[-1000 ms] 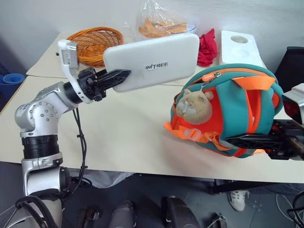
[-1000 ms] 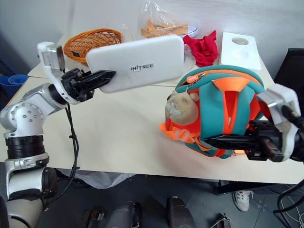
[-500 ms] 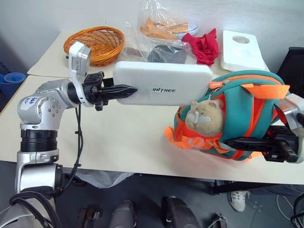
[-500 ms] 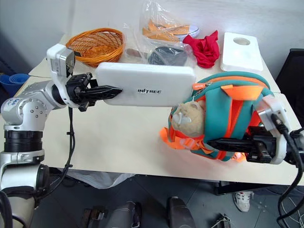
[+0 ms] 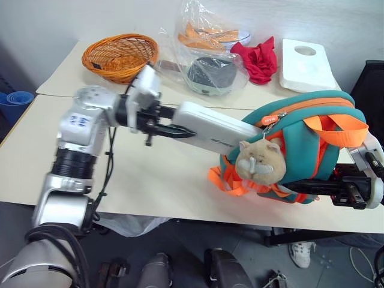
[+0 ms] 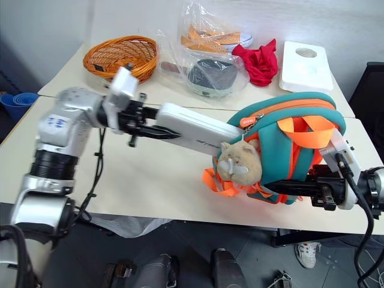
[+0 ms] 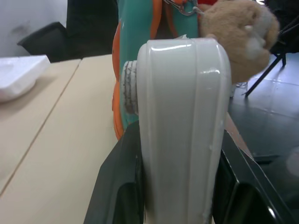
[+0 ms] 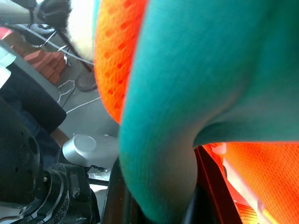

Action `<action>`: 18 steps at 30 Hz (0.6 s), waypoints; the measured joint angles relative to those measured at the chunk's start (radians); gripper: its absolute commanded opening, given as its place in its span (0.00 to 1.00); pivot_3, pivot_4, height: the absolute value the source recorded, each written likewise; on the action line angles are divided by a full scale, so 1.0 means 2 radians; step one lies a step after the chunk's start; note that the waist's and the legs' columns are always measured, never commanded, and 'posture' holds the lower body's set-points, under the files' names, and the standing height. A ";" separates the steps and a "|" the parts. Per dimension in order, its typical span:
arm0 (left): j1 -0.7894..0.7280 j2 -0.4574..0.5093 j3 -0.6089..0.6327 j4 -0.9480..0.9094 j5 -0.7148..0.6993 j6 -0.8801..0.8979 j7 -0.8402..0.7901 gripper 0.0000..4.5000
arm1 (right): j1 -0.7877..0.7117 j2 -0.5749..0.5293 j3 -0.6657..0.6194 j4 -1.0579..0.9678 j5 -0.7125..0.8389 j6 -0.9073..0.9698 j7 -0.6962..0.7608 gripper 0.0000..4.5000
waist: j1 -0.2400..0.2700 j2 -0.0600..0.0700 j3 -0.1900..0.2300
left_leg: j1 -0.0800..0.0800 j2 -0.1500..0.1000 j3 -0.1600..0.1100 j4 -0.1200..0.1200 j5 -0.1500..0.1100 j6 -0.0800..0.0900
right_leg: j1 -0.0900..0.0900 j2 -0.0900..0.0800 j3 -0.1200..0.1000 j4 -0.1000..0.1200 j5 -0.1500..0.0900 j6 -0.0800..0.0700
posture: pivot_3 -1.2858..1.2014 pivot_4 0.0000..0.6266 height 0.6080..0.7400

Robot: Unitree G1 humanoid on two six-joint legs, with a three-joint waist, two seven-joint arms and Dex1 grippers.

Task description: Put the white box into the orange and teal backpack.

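End effector (image 5: pixel 170 127) over beige table (image 5: pixel 150 174)

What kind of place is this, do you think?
Probably an office or lab: plain pale tables pushed together, a white wall behind, a black chair and loose cables on the floor.

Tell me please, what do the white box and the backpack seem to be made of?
The white box looks like hard plastic with a glossy finish: bright highlights run along its smooth, rounded edge. The backpack seems to be soft fabric, perhaps neoprene-like: matte teal cloth that folds, with orange perforated mesh panels visible in the right wrist view. Its attached plush toy looks like fuzzy tan pile.
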 measured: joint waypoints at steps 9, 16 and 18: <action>-0.018 -0.152 -0.047 0.023 0.061 -0.012 0.111 0.44 | -0.081 0.047 0.071 -0.007 -0.002 -0.003 -0.058 0.00 | -0.002 0.000 0.000 | 0.000 0.000 0.000 0.002 0.000 0.001 | 0.000 0.000 0.001 0.001 0.001 0.001 | 0.52 0.24 1.00; 0.001 -0.119 -0.054 -0.015 0.087 -0.017 0.136 0.92 | -0.054 0.053 0.067 -0.027 0.000 0.001 -0.102 0.00 | -0.007 0.000 0.000 | 0.001 0.001 0.001 0.002 0.000 0.000 | 0.000 0.001 0.002 0.003 0.000 0.001 | 0.52 0.24 1.00; 0.006 -0.086 -0.031 -0.030 0.074 0.003 0.129 0.98 | -0.037 0.056 0.052 -0.036 0.008 0.002 -0.112 0.00 | -0.006 0.000 0.000 | 0.001 0.001 0.000 0.002 0.000 0.000 | 0.000 0.001 0.001 0.004 0.000 0.001 | 0.52 0.24 1.00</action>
